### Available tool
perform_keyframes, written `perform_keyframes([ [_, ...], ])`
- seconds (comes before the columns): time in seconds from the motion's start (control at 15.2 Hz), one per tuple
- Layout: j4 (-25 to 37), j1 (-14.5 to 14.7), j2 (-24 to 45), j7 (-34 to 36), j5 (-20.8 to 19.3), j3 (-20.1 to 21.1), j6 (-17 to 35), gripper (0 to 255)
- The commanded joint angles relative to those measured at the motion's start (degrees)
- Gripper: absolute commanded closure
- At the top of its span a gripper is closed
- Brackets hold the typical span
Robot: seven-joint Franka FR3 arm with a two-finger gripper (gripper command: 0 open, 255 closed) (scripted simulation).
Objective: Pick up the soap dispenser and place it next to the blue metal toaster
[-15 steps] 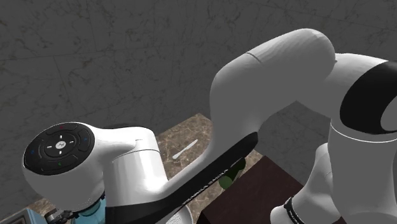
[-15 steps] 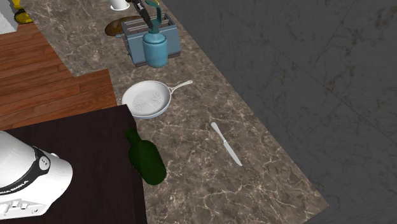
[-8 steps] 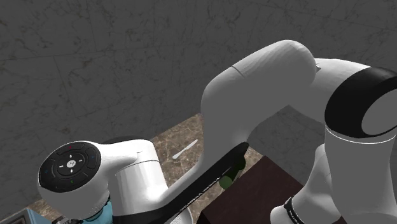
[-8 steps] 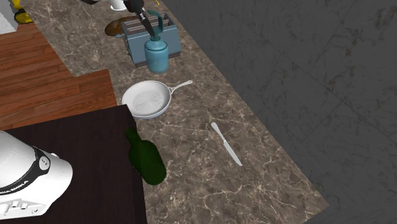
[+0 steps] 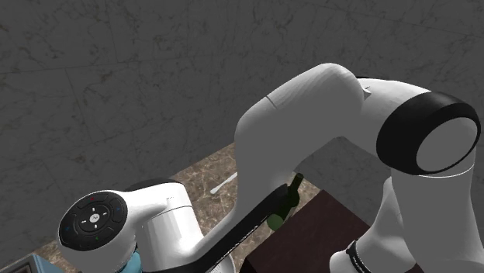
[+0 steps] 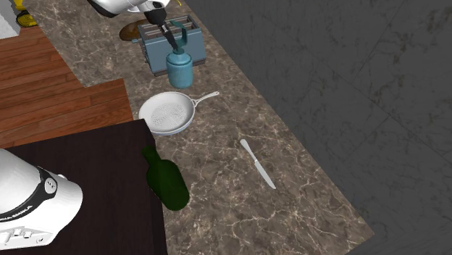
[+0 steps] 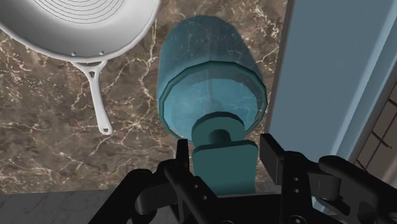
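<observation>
The white arm [image 5: 310, 116] reaches over the marble table [image 6: 217, 188] towards the blue-grey toaster [image 6: 153, 54]. The teal soap dispenser [image 6: 180, 69] stands upright just beside the toaster's long side, between it and the white pan [image 6: 167, 114]; whether its base already rests on the table I cannot tell. The dispenser looks rigid, smooth and glossy, so it is probably slippery. It is likely not heavy for this arm, though how much soap is inside cannot be seen. Its round body seems too wide for the fingers, so I judge the best place to take it is the narrow pump head [image 7: 224, 168] on top, where the sides are flat. Held there, the body hangs below and may swing, or tip over at release. The hand [image 7: 224, 153] is exactly at that place: its two black fingers [image 7: 271, 153] sit against both sides of the pump head, clamped on it as far as I can see. Compared with one second ago, the dispenser is lower in the second exterior view and a little nearer to the pan. The white wrist now enters at that view's top edge, and in the shoulder view the elbow is lower.
</observation>
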Motion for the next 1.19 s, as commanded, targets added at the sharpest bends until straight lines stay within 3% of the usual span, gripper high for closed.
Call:
perform_keyframes([
  [0.0, 0.1, 0.1, 0.1, 0.1, -0.1, -0.1, 0.1, 255],
  [0.33, 0.1, 0.1, 0.1, 0.1, -0.1, -0.1, 0.1, 255],
  [0.4, 0.0, 0.1, 0.1, 0.1, -0.1, -0.1, 0.1, 0],
  [0.73, 0.1, 0.1, 0.1, 0.1, -0.1, -0.1, 0.1, 0],
  [1.12, -2.2, -1.2, -5.9, -1.8, 3.4, 2.6, -3.3, 0],
])
